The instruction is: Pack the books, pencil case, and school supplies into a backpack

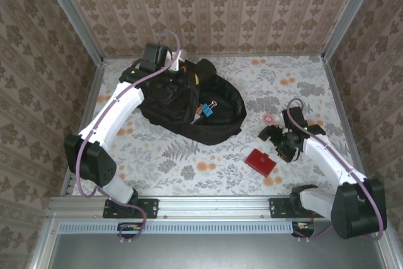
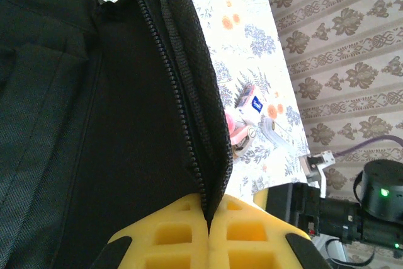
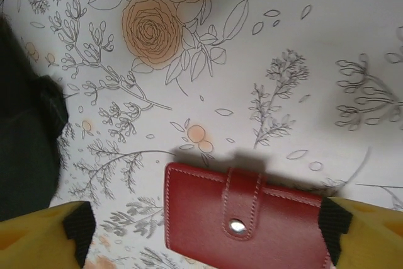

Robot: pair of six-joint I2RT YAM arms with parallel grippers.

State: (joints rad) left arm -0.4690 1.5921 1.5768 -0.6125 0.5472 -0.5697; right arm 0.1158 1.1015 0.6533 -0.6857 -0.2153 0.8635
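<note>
While the left gripper (image 2: 208, 234) is clamped shut on the zip edge of the large black soft fabric backpack (image 1: 217, 121), holding the mouth up, the right gripper (image 3: 206, 226) hangs with jaws apart over the small red stitched case with a snap-button flap (image 3: 245, 215). Nothing is held on the right. The case lies flat on the flowered tablecloth (image 1: 315, 74), near the backpack's right side but apart from it. Likely the pencil case, can't confirm.

Handling guess: light, semi-stiff, not fragile. The leather-look cover is probably a bit slick. It lies flat, so there's little edge to get under. The jaws line up along its long side and the right fingertip sits over the case's end, so I'd shift or turn to pinch across the short width, clear of the snap.

Backpack: limp, and would sag shut without the left pinch. Inside, the top view shows blue clip-like items (image 1: 204, 111) with a small pink-orange one beside them; can't tell what else. A small pink roll-like thing (image 1: 271, 118) sits on the cloth beyond the case, not packed.
</note>
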